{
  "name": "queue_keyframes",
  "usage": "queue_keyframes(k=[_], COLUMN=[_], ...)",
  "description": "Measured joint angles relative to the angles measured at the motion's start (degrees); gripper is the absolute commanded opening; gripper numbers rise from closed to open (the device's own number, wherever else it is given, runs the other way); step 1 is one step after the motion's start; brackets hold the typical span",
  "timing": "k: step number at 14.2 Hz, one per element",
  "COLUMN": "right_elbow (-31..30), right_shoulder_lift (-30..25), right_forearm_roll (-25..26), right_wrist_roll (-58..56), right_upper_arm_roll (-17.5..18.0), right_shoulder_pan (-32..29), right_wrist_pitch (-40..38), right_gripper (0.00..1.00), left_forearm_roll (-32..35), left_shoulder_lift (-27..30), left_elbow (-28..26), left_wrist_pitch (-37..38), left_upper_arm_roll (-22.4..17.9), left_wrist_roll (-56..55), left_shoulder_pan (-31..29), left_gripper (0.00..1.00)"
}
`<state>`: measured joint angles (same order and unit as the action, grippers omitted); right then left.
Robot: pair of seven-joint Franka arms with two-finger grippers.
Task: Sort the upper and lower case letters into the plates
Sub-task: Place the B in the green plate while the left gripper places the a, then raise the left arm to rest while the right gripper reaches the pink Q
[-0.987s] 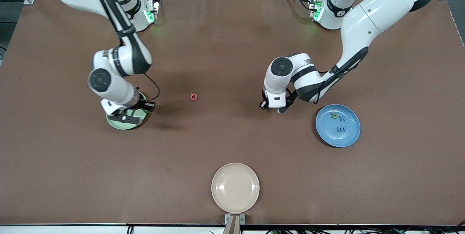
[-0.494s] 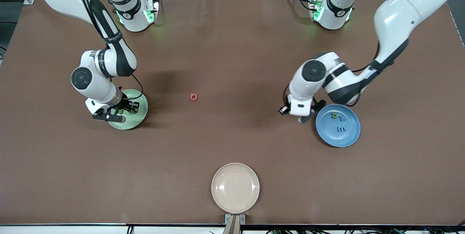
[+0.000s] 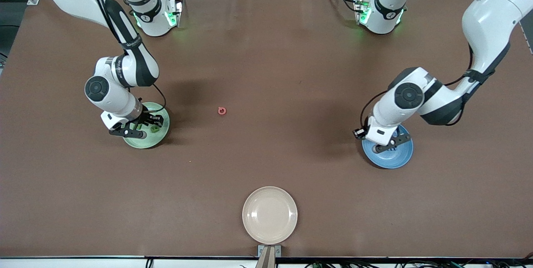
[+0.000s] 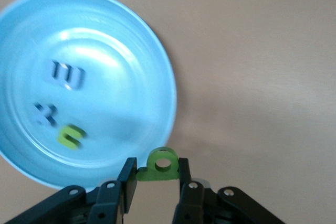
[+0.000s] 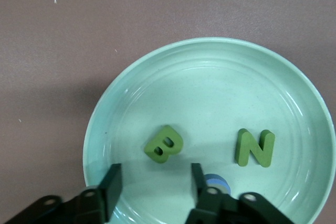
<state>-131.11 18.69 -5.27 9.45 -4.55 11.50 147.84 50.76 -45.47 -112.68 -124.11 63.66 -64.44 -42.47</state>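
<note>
Green letter (image 4: 159,165) between left pincer (image 4: 155,188) fingers.

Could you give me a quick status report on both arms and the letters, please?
Left end effector over blue plate, shut on green letter. Right end effector open over green plate. Red letter on the table, nothing blocking it.

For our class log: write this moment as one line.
left end effector: green letter, over blue plate | right end effector: open, over green plate

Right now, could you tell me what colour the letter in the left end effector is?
Green; the letter shows best in the left wrist view.
</note>
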Motion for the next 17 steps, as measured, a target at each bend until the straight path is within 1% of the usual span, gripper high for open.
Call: queue_keyframes(k=[3, 6, 11, 12, 13, 14, 15, 17], right_elbow=[0.0, 0.0, 0.9, 1.1, 1.4, 1.8, 2.2, 2.8], right_shoulder_lift=[0.0, 0.0, 0.0, -0.1, -0.1, -0.1, -0.1, -0.2], right_forearm_roll=[0.0, 0.0, 0.0, 0.0, 0.0, 0.0, 0.0, 0.0], right_wrist_roll=[0.0, 0.0, 0.0, 0.0, 0.0, 0.0, 0.0, 0.0], right_upper_arm_roll=[0.0, 0.0, -0.1, -0.1, -0.1, 0.0, 0.0, 0.0], right_shoulder_pan=[0.0, 0.0, 0.0, 0.0, 0.0, 0.0, 0.0, 0.0], right_wrist_pitch=[-0.2, -0.2, -0.2, -0.7, -1.5, -2.5, -3.1, -3.4], right_gripper=[1.00, 1.00, 1.00, 1.00, 1.00, 1.00, 1.00, 1.00], left_forearm_roll=[3.5, 7.0, 7.7, 7.7, 7.7, 7.7, 7.7, 7.7], left_shoulder_lift=[-0.1, -1.3, -1.9, -1.9, -1.9, -1.9, -1.9, -1.9], left_elbow=[-0.4, -0.4, 0.4, 0.5, 0.5, 0.5, 0.6, 0.7], left_wrist_pitch=[-0.1, -1.7, -3.3, -3.3, -3.3, -3.3, -3.3, -3.3], left_upper_arm_roll=[-2.8, -5.4, -7.9, -7.9, -8.0, -8.1, -8.2, -8.3], left_wrist_roll=[5.3, 7.4, 9.3, 9.3, 9.3, 9.3, 9.3, 9.3], left_shoulder_pan=[-0.9, -0.5, 1.4, 1.6, 1.7, 1.7, 1.7, 1.7], left_gripper=[0.21, 0.21, 0.21, 0.24, 0.41, 0.67, 0.78, 0.88])
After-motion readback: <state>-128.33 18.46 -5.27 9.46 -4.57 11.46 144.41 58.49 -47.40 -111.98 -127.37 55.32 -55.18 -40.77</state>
